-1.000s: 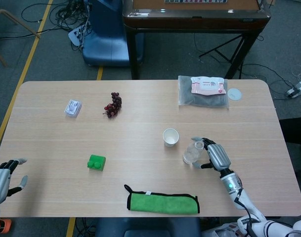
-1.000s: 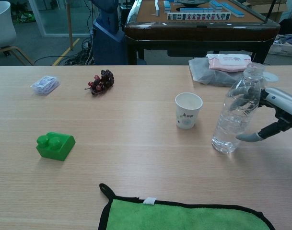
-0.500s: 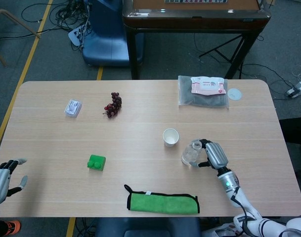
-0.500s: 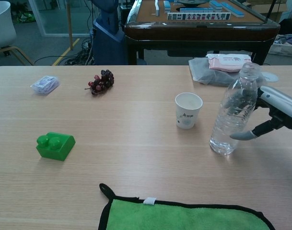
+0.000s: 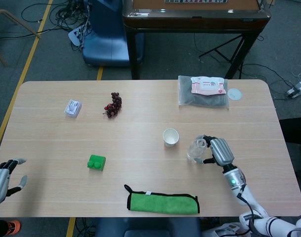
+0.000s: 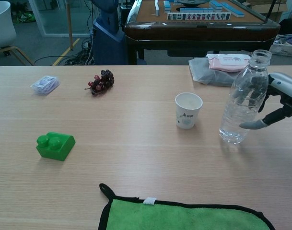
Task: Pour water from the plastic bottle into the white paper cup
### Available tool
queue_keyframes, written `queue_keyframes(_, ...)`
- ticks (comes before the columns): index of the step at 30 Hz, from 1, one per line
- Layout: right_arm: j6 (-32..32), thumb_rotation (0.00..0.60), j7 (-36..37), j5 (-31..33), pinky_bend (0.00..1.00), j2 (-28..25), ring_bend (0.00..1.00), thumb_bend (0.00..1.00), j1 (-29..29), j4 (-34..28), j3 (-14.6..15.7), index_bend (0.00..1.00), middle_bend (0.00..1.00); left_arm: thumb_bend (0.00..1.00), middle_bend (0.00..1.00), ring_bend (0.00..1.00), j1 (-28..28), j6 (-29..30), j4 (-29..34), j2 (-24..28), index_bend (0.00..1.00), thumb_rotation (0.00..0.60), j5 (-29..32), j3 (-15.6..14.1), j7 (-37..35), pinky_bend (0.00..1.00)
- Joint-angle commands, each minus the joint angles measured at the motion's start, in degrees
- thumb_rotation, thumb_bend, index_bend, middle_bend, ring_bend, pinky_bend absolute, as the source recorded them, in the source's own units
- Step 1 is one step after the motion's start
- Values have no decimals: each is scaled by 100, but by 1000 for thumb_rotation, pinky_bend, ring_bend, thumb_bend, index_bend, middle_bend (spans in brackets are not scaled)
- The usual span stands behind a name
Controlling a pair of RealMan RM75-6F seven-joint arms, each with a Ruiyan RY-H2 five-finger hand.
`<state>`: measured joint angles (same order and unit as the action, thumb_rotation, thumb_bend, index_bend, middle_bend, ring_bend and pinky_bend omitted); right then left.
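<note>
The clear plastic bottle (image 6: 244, 101) stands upright with no cap, right of the white paper cup (image 6: 188, 110) and about a hand's width from it. My right hand (image 6: 281, 101) grips the bottle from its right side, fingers wrapped behind it and thumb in front. The bottle's base looks slightly raised off the table. From the head view, the bottle (image 5: 196, 149) and right hand (image 5: 220, 152) lie just right of the cup (image 5: 170, 137). My left hand (image 5: 3, 178) is at the table's near left edge, fingers apart and holding nothing.
A green block (image 6: 55, 145) and a green cloth (image 6: 184, 215) lie on the near side. Grapes (image 5: 113, 104) and a small plastic packet (image 5: 72, 107) lie far left. A wipes pack (image 5: 207, 85) on a grey bag and a white disc (image 5: 234, 94) lie far right.
The right hand has carried the bottle a little to the right and up, away from the cup, and stood it straighter. The left hand has not moved.
</note>
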<state>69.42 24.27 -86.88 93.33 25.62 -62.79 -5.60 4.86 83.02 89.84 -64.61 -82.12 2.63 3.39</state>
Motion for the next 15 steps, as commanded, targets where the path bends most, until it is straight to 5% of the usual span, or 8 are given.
queue_keyframes(1, -230, 600, -669, 223, 528, -393, 473, 139, 49, -431, -88, 515, 556, 323, 351, 384, 1, 2, 5, 1, 317, 600, -1, 2, 4, 552)
queue_keyframes(8, -548, 600, -1622, 696, 530, -737, 476, 350, 158, -900, -311, 518, 558, 323, 351, 384, -3, 11, 19, 19, 316, 600, 2, 9, -19, 552)
queue_keyframes(15, -657, 600, -2658, 1014, 537, -709, 486, 383, 360, -919, -511, 530, 569, 323, 351, 384, -6, 12, 25, 30, 316, 600, 0, 9, -30, 552)
